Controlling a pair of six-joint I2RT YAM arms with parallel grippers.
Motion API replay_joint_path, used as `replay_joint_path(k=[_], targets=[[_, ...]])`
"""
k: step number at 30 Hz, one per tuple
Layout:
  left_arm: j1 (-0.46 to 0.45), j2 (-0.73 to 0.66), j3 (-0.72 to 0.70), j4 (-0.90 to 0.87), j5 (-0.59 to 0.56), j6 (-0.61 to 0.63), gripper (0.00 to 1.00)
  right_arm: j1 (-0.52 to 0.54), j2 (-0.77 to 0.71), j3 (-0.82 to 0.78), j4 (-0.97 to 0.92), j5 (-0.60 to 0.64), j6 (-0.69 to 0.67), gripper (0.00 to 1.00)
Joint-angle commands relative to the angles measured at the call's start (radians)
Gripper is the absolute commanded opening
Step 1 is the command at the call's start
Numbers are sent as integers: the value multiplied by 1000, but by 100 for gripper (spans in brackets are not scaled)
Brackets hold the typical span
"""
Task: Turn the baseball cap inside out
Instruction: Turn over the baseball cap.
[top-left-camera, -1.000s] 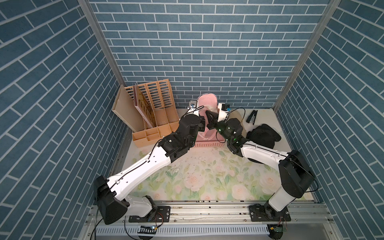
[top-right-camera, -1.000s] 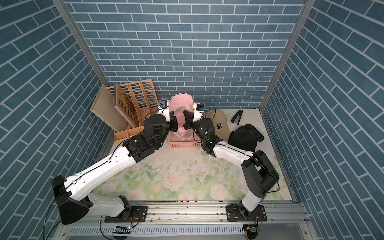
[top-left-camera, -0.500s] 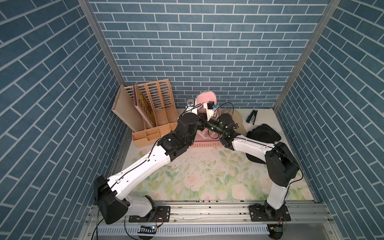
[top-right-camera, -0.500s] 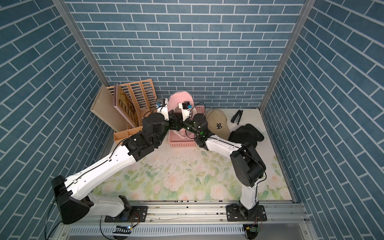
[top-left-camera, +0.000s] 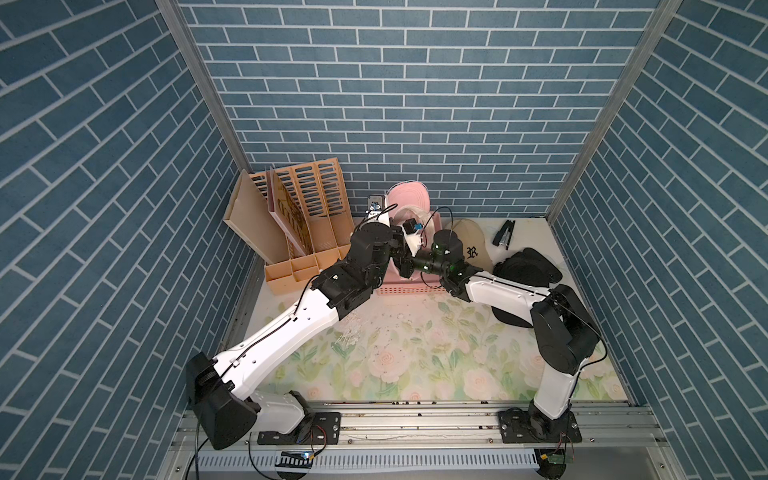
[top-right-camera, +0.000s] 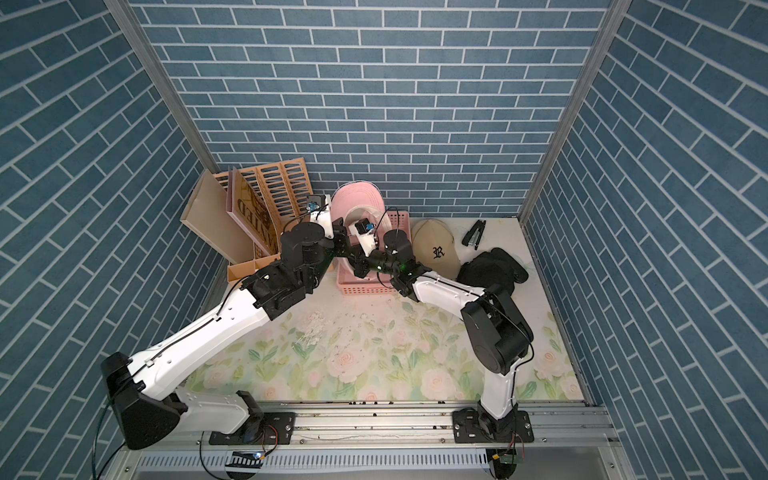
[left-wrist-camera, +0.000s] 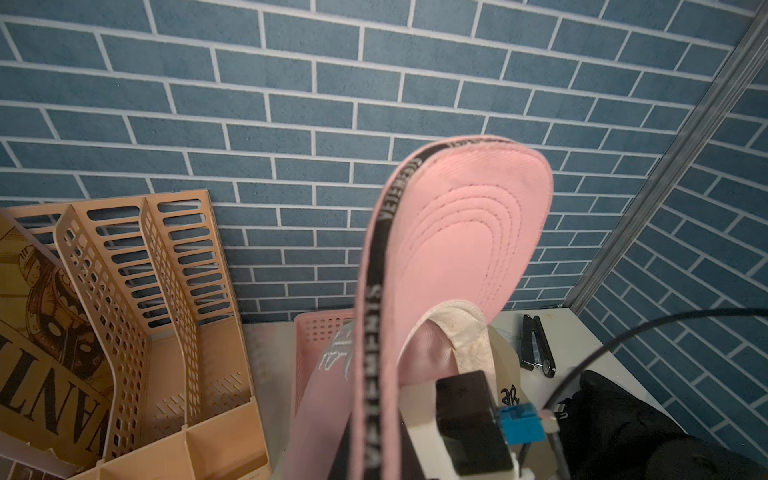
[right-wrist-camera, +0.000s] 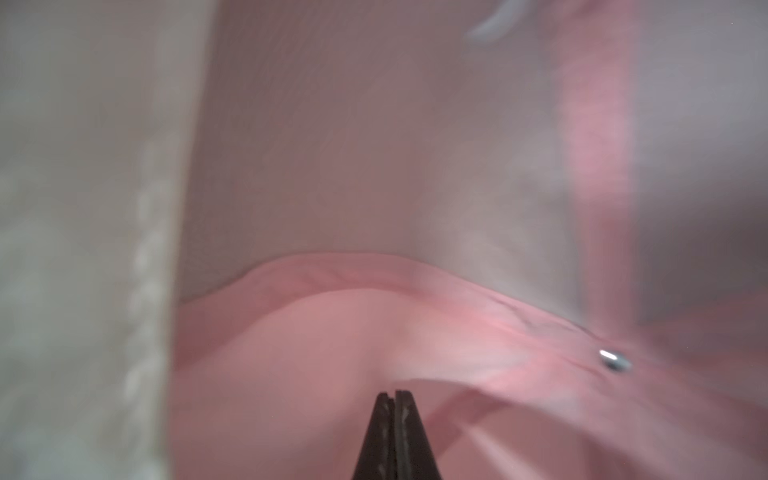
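Your shut, empty right gripper (right-wrist-camera: 394, 392) has just swung into the cap (left-wrist-camera: 457, 232) your left gripper (top-left-camera: 397, 248) stays clamped on, so you're set to push it inside out.

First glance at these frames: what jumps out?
The pink cap stands upright at the back centre, above the pink basket, where the left arm and right arm meet. The right gripper, jaws shut, pokes into its pink fabric. A beige cap lies to its right, and a peach file rack stands to its left.
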Motion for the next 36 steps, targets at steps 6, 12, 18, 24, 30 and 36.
replay_joint_path(k=[6, 12, 18, 24, 30, 36], targets=[[-3, -7, -30, 16, 35, -44, 0, -5, -31, 81, 145, 222, 65, 0], [-3, -18, -54, 49, 65, -74, 0, -4, -22, 6, 323, 446, 155, 0], [-5, -32, -87, 51, 71, -84, 0, -4, 39, -39, 473, 740, 309, 0], [-6, -68, -104, 53, 32, -79, 0, -1, 109, 60, 295, 834, 388, 0], [-6, -89, -93, 62, -45, -60, 0, 19, 82, 7, 180, 837, 366, 0], [-6, -52, -59, 68, -105, -13, 0, 45, -3, -4, 109, 692, 292, 0]])
